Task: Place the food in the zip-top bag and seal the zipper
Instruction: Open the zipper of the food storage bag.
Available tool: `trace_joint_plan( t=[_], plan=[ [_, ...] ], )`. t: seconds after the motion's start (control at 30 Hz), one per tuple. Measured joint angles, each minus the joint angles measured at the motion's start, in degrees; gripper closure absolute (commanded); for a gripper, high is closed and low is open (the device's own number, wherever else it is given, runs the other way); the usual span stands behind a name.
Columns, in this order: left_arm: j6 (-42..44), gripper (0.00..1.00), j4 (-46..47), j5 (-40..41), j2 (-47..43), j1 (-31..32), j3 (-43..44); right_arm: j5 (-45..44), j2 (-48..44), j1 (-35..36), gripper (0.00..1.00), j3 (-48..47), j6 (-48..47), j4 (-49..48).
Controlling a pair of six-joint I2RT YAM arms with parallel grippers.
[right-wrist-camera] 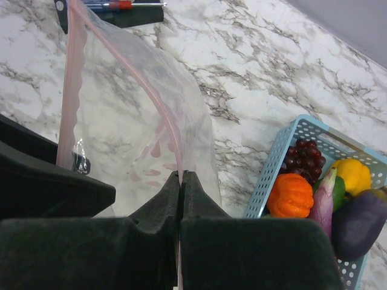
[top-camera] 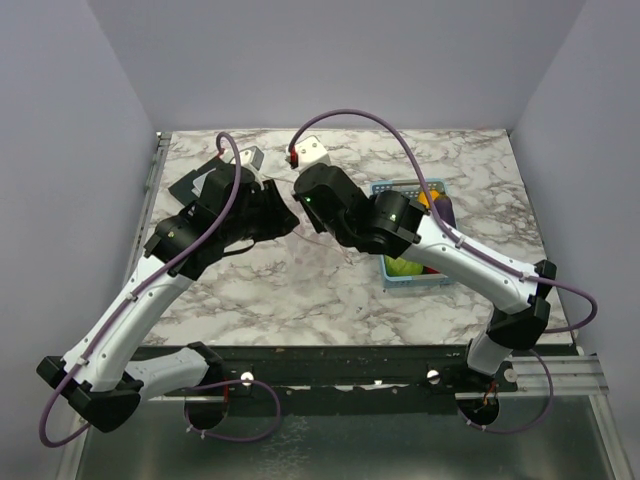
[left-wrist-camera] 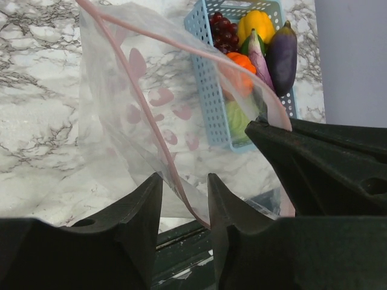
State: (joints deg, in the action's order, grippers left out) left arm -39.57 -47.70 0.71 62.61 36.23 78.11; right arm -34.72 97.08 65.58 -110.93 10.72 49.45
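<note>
Marble table (top-camera: 300, 290); only wrist views show right hand (right-wrist-camera: 181, 180) pinching zipper (right-wrist-camera: 68, 90), left hand (left-wrist-camera: 184, 179) agape

My marbled desk (right-wrist-camera: 272, 72), light-blue basket (right-wrist-camera: 263, 187) sitting on it right of my right claw (right-wrist-camera: 181, 178), dark flat object (right-wrist-camera: 121, 15) lying farther ahead.

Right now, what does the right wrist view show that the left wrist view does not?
Only the right wrist view: the right gripper shut on the zipper, and a dark flat object beyond the zip-top bag. Only the left wrist view: the left gripper open, the zipper running between its fingers, and a green cabbage low in the basket. Both: the clear zip-top bag and the light-blue basket with grapes, pumpkin, yellow piece and eggplants.
</note>
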Motion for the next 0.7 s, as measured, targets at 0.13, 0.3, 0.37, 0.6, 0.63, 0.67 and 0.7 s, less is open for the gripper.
trace_joint_plan(
  t=[0.13, 0.3, 0.37, 0.6, 0.63, 0.67, 0.7],
  plan=[
    [0.0, 0.60, -0.9, -0.7, 0.4, 0.0, 0.4, -2.1, 0.3, 0.0, 0.99, -1.0, 0.0, 0.0],
    [0.0, 0.59, -1.7, -1.6, 1.0, 0.0, 1.6, -4.5, 1.3, 0.0, 0.99, -2.7, 0.3, -0.1],
    [-0.1, 0.59, -1.8, -1.7, 1.2, 0.0, 2.1, -5.5, 1.7, 0.0, 1.00, -3.2, 0.4, -0.1],
    [-0.1, 0.59, -2.2, -1.7, 1.8, 0.0, 4.7, -8.2, 1.8, 0.0, 0.99, -3.3, 0.4, -1.2],
    [-0.1, 0.59, -2.2, -1.7, 1.8, 0.0, 4.8, -8.5, 1.8, 0.0, 0.99, -3.3, 0.4, -1.5],
    [-0.1, 0.59, -2.3, -1.7, 1.8, 0.0, 4.9, -8.7, 1.8, 0.0, 0.99, -3.3, 0.4, -1.8],
    [-0.1, 0.59, -2.4, -1.7, 1.8, 0.0, 4.9, -8.9, 1.8, 0.0, 1.00, -3.3, 0.4, -2.2]
  ],
)
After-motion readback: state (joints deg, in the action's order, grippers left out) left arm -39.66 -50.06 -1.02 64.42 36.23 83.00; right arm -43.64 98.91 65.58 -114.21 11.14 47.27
